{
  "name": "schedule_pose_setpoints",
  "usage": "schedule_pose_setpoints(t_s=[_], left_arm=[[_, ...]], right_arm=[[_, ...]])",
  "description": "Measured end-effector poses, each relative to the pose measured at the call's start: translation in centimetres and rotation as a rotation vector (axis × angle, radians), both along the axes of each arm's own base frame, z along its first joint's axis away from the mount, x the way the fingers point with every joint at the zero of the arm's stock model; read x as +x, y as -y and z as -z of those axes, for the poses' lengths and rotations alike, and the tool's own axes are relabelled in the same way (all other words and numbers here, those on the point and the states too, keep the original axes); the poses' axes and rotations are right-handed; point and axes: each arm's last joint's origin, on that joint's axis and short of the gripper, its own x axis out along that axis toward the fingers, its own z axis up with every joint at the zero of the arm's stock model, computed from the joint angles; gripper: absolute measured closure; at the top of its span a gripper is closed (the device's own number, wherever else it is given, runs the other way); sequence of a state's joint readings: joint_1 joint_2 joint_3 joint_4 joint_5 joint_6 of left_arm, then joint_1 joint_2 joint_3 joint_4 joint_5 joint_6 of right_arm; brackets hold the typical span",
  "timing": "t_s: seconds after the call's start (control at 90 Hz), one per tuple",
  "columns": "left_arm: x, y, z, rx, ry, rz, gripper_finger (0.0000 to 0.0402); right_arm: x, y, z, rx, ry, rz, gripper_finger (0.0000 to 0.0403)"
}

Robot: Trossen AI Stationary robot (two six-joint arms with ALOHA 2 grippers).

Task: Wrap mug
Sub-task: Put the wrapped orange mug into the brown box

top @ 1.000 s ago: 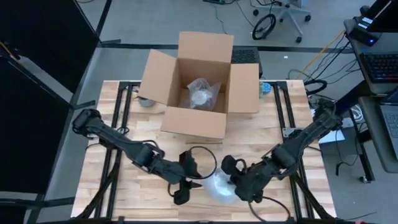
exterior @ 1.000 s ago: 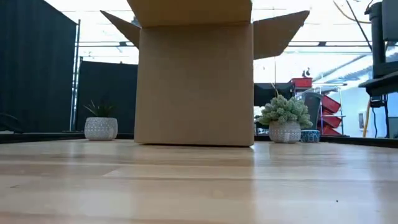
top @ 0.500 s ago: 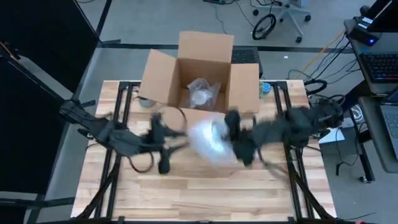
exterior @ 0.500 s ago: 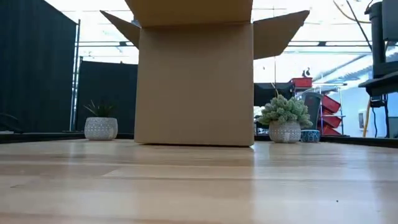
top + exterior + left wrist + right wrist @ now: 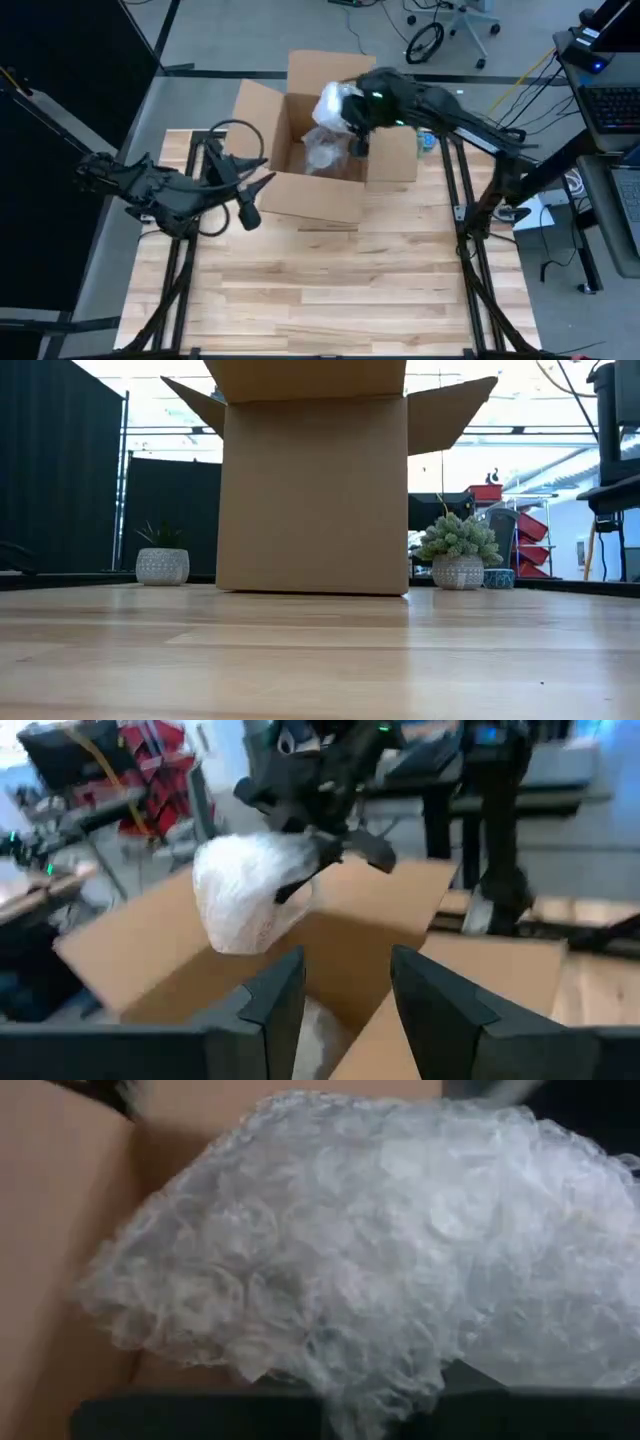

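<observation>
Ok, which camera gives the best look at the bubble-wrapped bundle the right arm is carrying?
The left wrist view: the bubble-wrapped bundle hangs whole from the right gripper over the cardboard box. The right wrist view shows only wrap, the high view a small patch, and the low view nothing.

box (image 5: 318, 150) at table (image 5: 330, 300) far edge | wrapped bundle (image 5: 335, 103) above box opening | another bundle (image 5: 322, 152) inside box
</observation>
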State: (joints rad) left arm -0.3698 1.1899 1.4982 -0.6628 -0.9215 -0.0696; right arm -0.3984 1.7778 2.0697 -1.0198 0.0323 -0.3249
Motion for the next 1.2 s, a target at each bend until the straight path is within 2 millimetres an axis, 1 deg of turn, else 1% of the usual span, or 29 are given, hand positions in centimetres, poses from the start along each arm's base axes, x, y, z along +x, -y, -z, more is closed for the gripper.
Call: schedule_pose_setpoints(t_s=[0.122,0.189,0.278,0.389,0.522,0.578,0.656,0.922,0.989,1.089,1.144,1.2], left_arm=[[0.4,-0.5,1.4,-0.029,-0.081,-0.052,0.0263],[0.9,-0.5,2.5,-0.036,-0.117,-0.069,0.0263],[1.3,-0.4,3.4,-0.039,-0.139,-0.079,0.0263],[1.8,-0.2,3.9,-0.033,-0.16,-0.081,0.0263],[2.3,0.0,4.3,-0.026,-0.179,-0.081,0.0263],[2.3,0.0,4.4,-0.026,-0.18,-0.08,0.0263],[2.2,0.0,4.3,-0.027,-0.178,-0.08,0.0263],[2.3,0.0,4.3,-0.029,-0.178,-0.077,0.0263],[2.3,0.0,4.3,-0.033,-0.181,-0.071,0.0263],[2.3,0.0,4.4,-0.04,-0.184,-0.058,0.0263],[2.3,0.0,4.4,-0.041,-0.185,-0.056,0.0263],[2.3,0.0,4.4,-0.041,-0.185,-0.056,0.0263]], right_arm=[[2.3,2.0,4.5,0.121,-0.139,0.023,0.0386],[3.7,2.7,7.2,0.175,-0.229,0.042,0.0386],[5.0,3.5,10.7,0.235,-0.346,0.069,0.0386],[5.8,3.9,13.2,0.249,-0.433,0.088,0.0386],[6.3,4.5,15.4,0.25,-0.504,0.144,0.0384],[6.3,4.6,15.6,0.27,-0.505,0.169,0.0373],[6.4,4.5,15.5,0.298,-0.483,0.157,0.0342],[6.5,4.4,15.6,0.347,-0.464,0.168,0.0194],[6.3,4.3,15.3,0.346,-0.463,0.168,0.0162],[5.7,4.0,14.1,0.341,-0.452,0.158,0.0128],[5.1,3.7,13.0,0.335,-0.437,0.149,0.0117],[4.2,3.3,11.2,0.319,-0.403,0.137,0.0109]])
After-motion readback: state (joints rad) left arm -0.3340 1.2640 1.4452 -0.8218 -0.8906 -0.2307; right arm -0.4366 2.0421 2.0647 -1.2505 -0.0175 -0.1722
